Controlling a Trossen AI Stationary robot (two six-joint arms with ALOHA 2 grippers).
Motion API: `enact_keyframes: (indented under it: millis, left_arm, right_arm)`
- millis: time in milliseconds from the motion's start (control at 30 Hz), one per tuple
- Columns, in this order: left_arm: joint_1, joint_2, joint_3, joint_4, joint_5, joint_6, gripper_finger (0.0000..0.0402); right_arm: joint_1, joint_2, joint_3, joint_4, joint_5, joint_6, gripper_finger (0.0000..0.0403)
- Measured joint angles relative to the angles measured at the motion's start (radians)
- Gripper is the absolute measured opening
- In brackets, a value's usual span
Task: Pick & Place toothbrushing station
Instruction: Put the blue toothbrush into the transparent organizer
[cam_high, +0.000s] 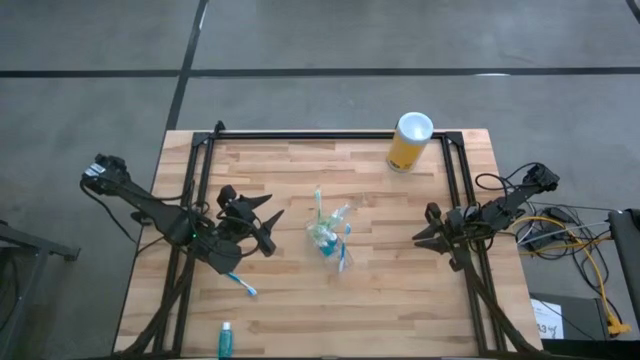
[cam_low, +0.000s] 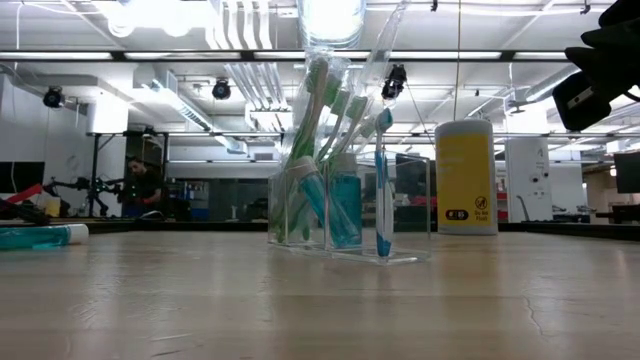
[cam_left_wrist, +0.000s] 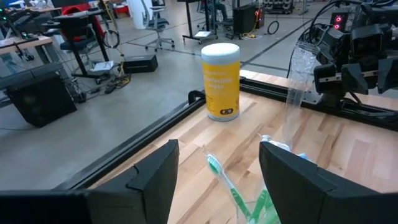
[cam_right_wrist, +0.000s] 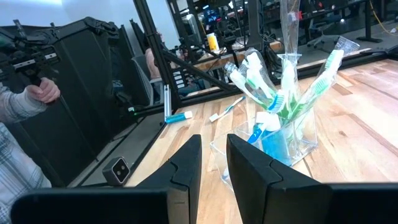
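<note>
The toothbrushing station (cam_high: 330, 237) is a clear plastic holder standing on its base at the table's middle. It holds several white-green and white-blue toothbrushes and teal white-capped tubes, and shows in the low view (cam_low: 345, 215) and the right wrist view (cam_right_wrist: 280, 124). My left gripper (cam_high: 272, 228) is open and empty just left of the station, its fingers pointing at it (cam_left_wrist: 249, 199). My right gripper (cam_high: 420, 228) is right of the station and empty, its fingers a narrow gap apart (cam_right_wrist: 214, 155). A loose toothbrush (cam_high: 240, 283) and a teal tube (cam_high: 226, 340) lie flat near the front left.
A tall yellow cylinder with a white top (cam_high: 410, 142) stands at the far right, and also shows in the left wrist view (cam_left_wrist: 221, 81). A black frame (cam_high: 330, 135) runs along the table's far edge and sides. A person's hand and sleeve (cam_right_wrist: 28, 102) show beyond the table.
</note>
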Motion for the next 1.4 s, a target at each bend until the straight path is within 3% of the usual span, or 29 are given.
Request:
enact_keyframes:
  millis: [1400]
  left_arm:
    - [0.0,0.0,0.0,0.021,-0.003,-0.019,0.0227]
  right_arm:
    - [0.0,0.0,0.0,0.0,0.0,0.0,0.0075]
